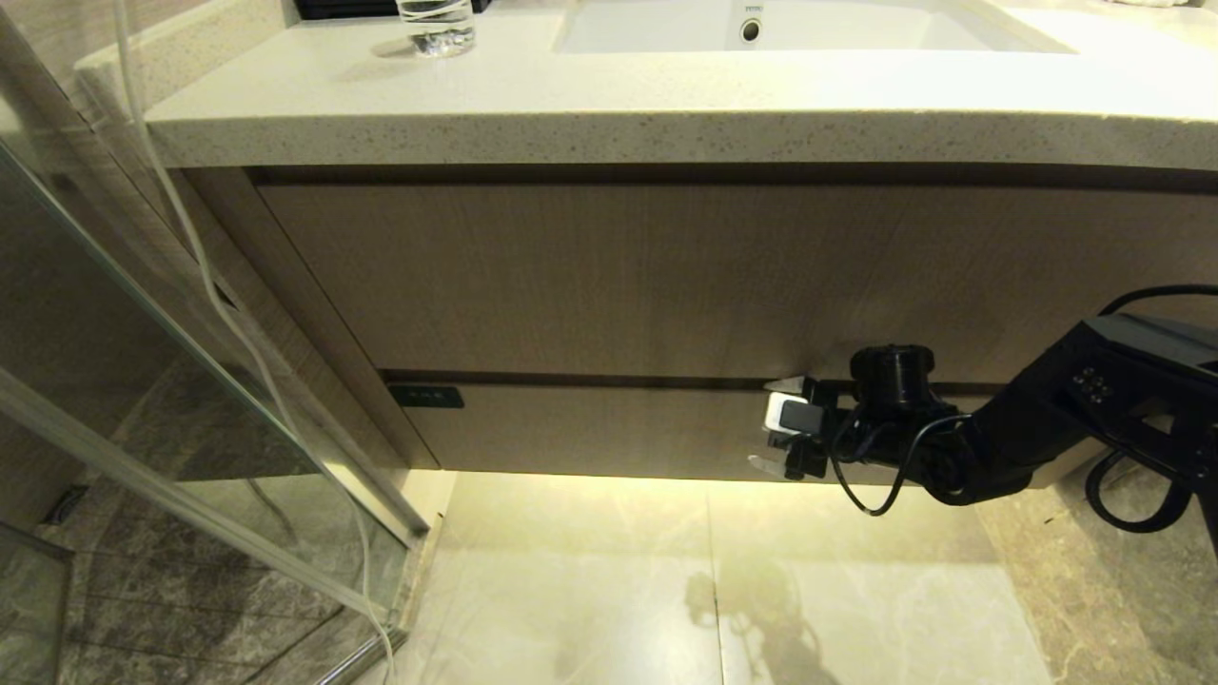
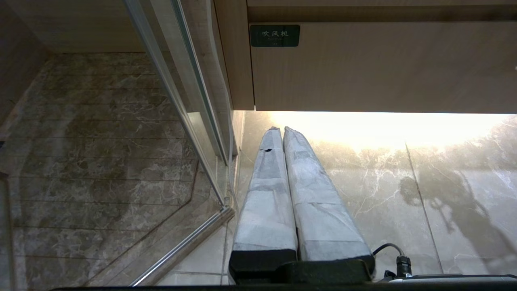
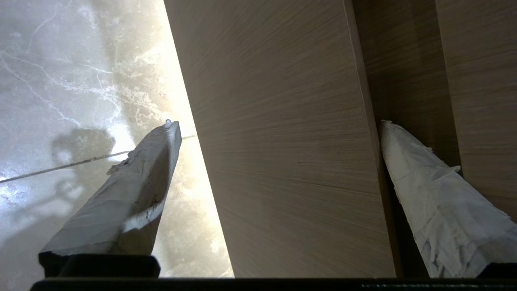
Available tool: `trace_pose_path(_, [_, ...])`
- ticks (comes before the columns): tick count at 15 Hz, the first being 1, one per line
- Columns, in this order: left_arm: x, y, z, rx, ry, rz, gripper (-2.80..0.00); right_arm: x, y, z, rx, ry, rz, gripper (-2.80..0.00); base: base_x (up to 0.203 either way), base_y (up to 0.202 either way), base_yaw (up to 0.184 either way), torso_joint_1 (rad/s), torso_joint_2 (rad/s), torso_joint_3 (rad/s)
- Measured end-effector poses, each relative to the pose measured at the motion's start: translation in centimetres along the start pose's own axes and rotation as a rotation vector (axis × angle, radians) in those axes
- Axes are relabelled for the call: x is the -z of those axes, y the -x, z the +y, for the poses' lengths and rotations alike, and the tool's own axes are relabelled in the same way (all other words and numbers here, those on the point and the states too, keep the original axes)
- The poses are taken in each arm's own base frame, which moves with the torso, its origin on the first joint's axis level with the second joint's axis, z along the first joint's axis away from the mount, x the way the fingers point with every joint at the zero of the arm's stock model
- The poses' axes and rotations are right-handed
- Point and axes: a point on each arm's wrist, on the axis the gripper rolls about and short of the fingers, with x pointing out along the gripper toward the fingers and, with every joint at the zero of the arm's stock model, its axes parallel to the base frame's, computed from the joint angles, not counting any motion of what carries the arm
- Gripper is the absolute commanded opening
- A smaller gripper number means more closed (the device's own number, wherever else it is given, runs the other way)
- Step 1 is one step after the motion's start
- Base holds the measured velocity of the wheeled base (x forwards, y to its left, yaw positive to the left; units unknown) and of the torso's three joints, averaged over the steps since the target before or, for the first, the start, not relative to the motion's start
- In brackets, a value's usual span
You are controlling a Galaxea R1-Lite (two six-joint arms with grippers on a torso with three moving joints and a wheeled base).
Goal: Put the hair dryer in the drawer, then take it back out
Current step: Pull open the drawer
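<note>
1 closed wood-grain drawer point(image 1: 590, 428), black tag point(image 1: 425, 396)

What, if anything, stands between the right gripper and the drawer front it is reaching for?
Nothing visible does. The right gripper is open at the drawer front, one finger at the gap along its top edge, the other below its bottom edge. The drawer is closed; no hair dryer is in view.
</note>
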Motion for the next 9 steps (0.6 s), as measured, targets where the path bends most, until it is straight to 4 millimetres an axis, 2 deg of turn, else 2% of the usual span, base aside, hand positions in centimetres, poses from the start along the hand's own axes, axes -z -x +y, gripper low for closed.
trace_pose_path(4, [0.0,0.0,0.0,0.000,0.000,0.000,-2.80,0.2,0.0,0.6,-0.031,-0.008,0.012,0.00,0.000,0.000,0.000,0.000,0.00,0.000])
trace_pose_path(9, [0.0,0.0,0.0,0.000,0.000,0.000,-2.80,0.4,0.7,1.3,-0.156,-0.060,0.072,0.00,0.000,0.000,0.000,0.000,0.00,0.000])
